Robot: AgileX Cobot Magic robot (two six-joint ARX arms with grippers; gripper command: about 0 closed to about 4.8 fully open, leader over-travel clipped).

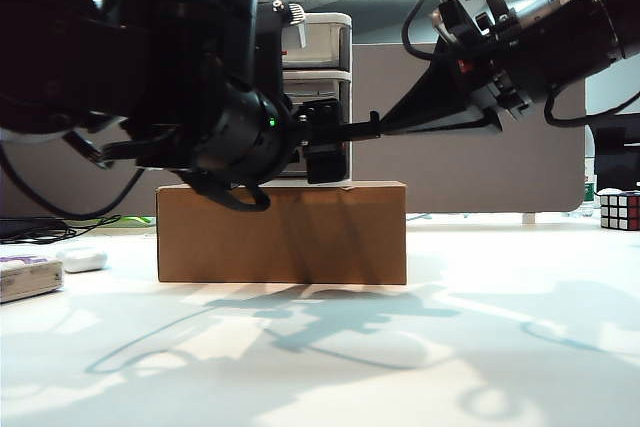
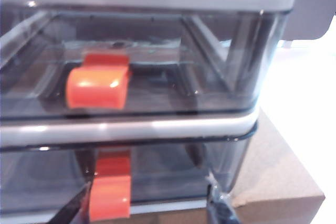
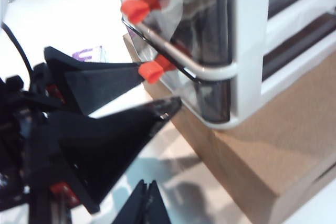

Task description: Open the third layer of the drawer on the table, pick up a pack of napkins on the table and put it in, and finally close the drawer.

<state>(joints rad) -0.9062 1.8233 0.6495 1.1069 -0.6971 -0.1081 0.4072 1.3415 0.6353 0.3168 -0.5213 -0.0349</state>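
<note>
The napkins (image 1: 28, 276) lie on the table (image 1: 480, 347) at far left. Centre, the drawer unit (image 1: 320, 97) stands on a brown box (image 1: 282, 232); the left gripper (image 2: 147, 208), jaws apart and empty, flanks the red handle (image 2: 109, 190) of the third layer (image 2: 157, 174). The right gripper (image 3: 148, 199), closed and empty, hangs beside the unit.

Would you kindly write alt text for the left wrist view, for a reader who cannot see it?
Close-up of the drawer unit's smoky grey drawers, each with a red handle, standing on a brown cardboard box. The left end effector has a dark fingertip on either side of the third layer's handle, not closed on it.
</note>
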